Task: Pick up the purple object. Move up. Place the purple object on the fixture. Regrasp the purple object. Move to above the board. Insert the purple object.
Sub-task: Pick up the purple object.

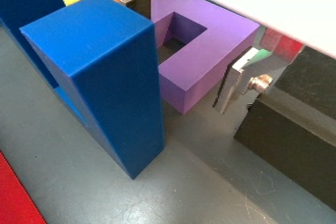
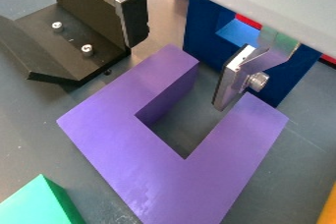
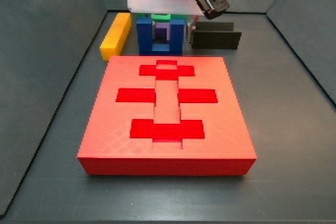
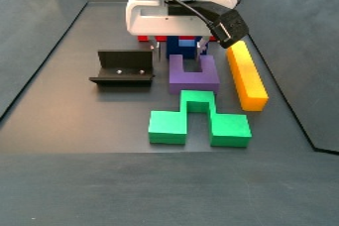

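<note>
Flat on the grey floor, just in front of the blue block (image 4: 184,45), the purple object (image 2: 178,144) is seen lying with its U opening upward in a wrist view, its two prongs and joining bar all resting on the surface. One silver finger (image 2: 237,81) of the end effector (image 2: 184,46) is held above the slot of the U, while the other finger (image 2: 132,17) is set just outside one prong, so that the prong lies below the gap between the plates; the jaws are apart and nothing is gripped yet, as far as the wrist views show. The pick-up is judged to be the step in hand. For a sound grasp, the pads should be brought down until the prong is well covered, the inner finger should be kept clear of the other prong, and the closing should be made squarely across the prong so that the piece is not twisted or pushed against the blue block. Beside the purple object the yellow bar (image 4: 244,73) is laid, the green piece (image 4: 196,119) lies nearer the camera, the fixture (image 4: 122,69) stands apart on the other side, and the board (image 3: 167,115) is left untouched in a side view.
</note>
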### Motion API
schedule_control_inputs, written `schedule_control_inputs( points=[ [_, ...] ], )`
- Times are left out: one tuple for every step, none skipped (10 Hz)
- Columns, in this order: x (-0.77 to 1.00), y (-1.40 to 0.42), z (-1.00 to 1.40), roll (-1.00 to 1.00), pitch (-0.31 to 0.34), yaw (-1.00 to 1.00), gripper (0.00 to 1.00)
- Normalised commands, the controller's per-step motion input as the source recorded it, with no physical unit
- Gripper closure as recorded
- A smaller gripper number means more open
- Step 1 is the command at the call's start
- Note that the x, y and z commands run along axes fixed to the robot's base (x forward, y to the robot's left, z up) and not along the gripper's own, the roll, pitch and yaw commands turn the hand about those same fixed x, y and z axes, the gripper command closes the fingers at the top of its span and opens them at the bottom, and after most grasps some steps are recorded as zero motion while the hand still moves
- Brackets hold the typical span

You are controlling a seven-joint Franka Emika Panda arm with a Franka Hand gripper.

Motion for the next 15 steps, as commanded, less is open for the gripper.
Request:
schedule_control_inputs(
  points=[
    [-0.23,0.16,0.21,-0.16,-0.076,-0.1,0.0],
    [-0.17,0.09,0.05,-0.12,-0.083,-0.09,0.0],
    [-0.04,0.03,-0.01,-0.01,-0.063,0.0,0.0],
    [0.0,0.0,-0.08,0.0,-0.076,0.0,0.0],
    [0.0,0.0,-0.12,0.0,-0.086,0.0,0.0],
    [-0.01,0.0,-0.13,0.0,-0.084,-0.01,0.0],
    [-0.01,-0.03,-0.14,0.0,-0.083,-0.04,0.0],
    [-0.08,-0.07,-0.11,0.0,-0.089,-0.12,0.0],
    [-0.14,-0.06,-0.09,0.0,-0.093,-0.14,0.0],
    [-0.16,-0.06,-0.09,0.0,-0.087,-0.15,0.0],
    [-0.17,-0.04,-0.1,0.0,-0.083,-0.14,0.0],
    [-0.11,-0.02,-0.19,0.0,-0.074,-0.09,0.0],
    [0.0,0.0,-0.17,0.0,-0.061,-0.03,0.0],
    [0.0,0.0,-0.14,0.0,-0.044,-0.01,0.0],
    [0.09,0.0,-0.17,0.0,-0.043,-0.01,0.0]
  ],
)
